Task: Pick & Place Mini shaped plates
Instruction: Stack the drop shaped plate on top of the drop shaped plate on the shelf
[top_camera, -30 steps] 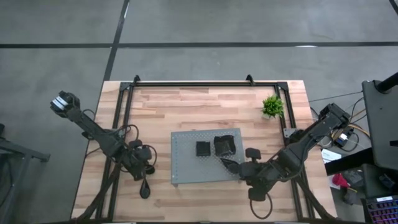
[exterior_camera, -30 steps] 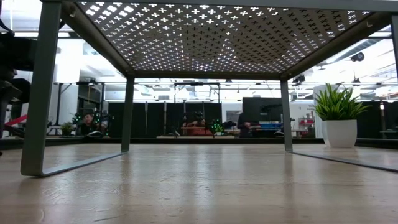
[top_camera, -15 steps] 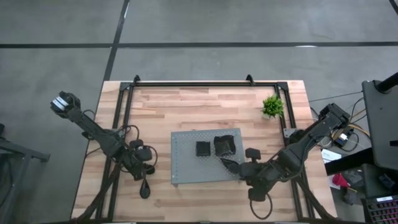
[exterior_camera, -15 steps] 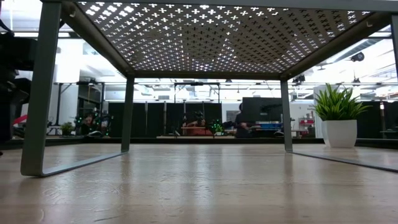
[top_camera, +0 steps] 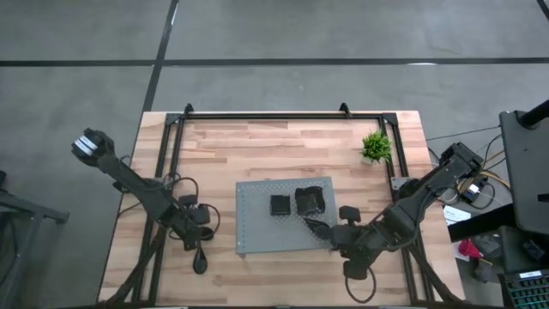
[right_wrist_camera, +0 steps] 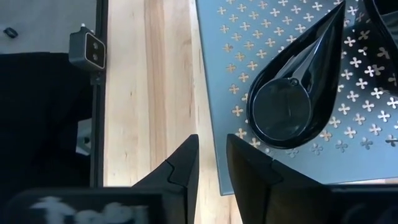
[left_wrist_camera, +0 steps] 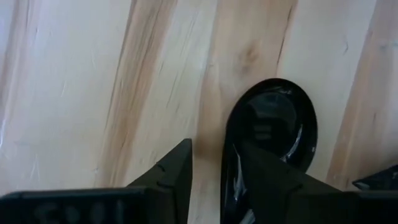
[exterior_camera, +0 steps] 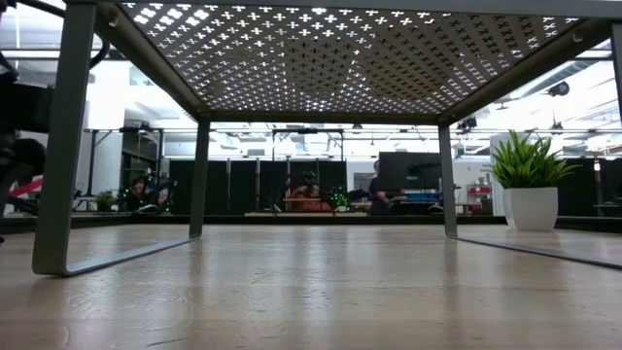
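Left gripper (left_wrist_camera: 214, 155), fingers spread, hangs low over the pale wooden table (left_wrist_camera: 93, 93) with the narrow tail of a glossy black teardrop mini plate (left_wrist_camera: 273, 127) lying between its fingers, hard against one of them. The plate sits on bare wood, left of the grey perforated metal board (top_camera: 257, 236). This looks like the pick. The next move would be closing on the thin rim and lifting without skidding. Right gripper (right_wrist_camera: 211, 155), also spread and empty, waits at the board's near-right edge beside a second black teardrop dish (right_wrist_camera: 289, 99).
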`<control>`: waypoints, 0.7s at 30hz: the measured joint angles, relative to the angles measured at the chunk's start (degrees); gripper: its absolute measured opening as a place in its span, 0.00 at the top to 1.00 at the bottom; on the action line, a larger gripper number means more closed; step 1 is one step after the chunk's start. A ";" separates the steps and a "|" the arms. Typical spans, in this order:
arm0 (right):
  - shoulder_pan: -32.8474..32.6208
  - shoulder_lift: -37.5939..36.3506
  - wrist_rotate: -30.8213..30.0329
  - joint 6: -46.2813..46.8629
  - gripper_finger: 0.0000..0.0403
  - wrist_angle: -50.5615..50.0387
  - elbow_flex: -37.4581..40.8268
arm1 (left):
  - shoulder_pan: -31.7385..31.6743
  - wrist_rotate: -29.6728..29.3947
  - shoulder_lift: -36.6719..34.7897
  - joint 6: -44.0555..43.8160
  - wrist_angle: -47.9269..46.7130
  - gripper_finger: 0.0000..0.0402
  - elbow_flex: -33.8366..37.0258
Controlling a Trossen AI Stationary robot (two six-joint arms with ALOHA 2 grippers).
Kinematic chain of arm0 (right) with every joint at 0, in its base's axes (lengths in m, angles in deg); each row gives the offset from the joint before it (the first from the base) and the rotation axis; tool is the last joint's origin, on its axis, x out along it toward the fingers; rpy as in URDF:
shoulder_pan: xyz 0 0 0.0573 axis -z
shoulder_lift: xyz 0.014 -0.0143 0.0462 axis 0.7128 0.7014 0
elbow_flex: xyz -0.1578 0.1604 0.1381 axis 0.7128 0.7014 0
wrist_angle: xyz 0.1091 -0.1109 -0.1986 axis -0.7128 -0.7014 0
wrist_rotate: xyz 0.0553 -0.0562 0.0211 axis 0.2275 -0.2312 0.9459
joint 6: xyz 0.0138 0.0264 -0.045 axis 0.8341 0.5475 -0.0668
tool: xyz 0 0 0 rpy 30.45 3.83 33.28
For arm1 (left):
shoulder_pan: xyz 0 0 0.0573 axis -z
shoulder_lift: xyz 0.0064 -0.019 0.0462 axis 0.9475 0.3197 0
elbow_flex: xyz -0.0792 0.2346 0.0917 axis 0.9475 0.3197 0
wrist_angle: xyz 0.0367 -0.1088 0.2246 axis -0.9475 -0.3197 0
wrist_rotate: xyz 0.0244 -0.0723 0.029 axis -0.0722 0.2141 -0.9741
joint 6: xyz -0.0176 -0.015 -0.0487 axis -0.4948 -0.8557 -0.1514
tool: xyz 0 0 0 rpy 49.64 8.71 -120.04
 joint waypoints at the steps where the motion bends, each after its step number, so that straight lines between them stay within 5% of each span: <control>1: 0.00 0.00 0.25 0.00 0.81 0.00 0.00 | 0.00 0.11 0.18 -0.01 0.03 0.69 0.00; 8: 0.00 0.00 1.36 0.26 0.84 -0.02 0.00 | 0.01 0.30 0.26 -0.02 0.07 0.74 0.00; 16: 0.02 0.00 3.46 1.41 0.82 -0.11 -0.04 | 0.04 0.51 0.13 -0.15 0.23 0.98 -0.02; 21: 0.02 -0.36 3.94 1.53 0.82 -0.13 -0.08 | -0.02 2.41 -0.35 -0.15 -0.02 0.99 -0.16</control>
